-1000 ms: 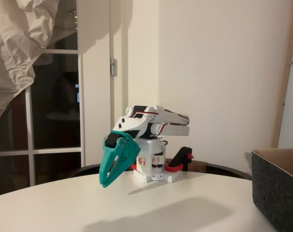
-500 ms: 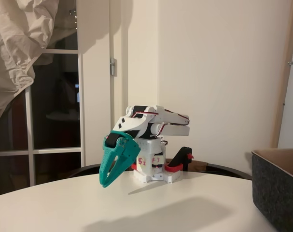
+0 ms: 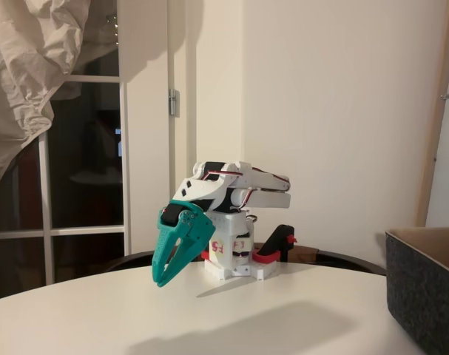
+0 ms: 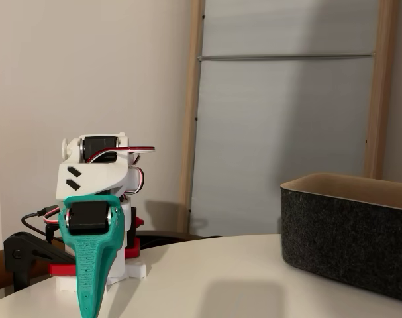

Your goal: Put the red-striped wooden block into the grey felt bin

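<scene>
My teal gripper (image 3: pixel 160 280) reaches out and partly down in front of the white arm base, its tip just above the white table, fingers together and nothing between them. Seen head-on in the other fixed view, the gripper (image 4: pixel 88 313) points out toward the camera and only partly down, shut. The grey felt bin (image 4: pixel 346 232) stands on the table well to the right of the arm, with dark speckled walls and a tan inner side; its corner (image 3: pixel 427 285) fills the lower right in a fixed view. The red-striped wooden block is out of view.
The white arm base (image 3: pixel 235 255) is clamped at the round table's (image 3: pixel 231 318) far edge with a black-and-red clamp (image 3: pixel 279 248). A wall and a window with a hanging cloth stand behind.
</scene>
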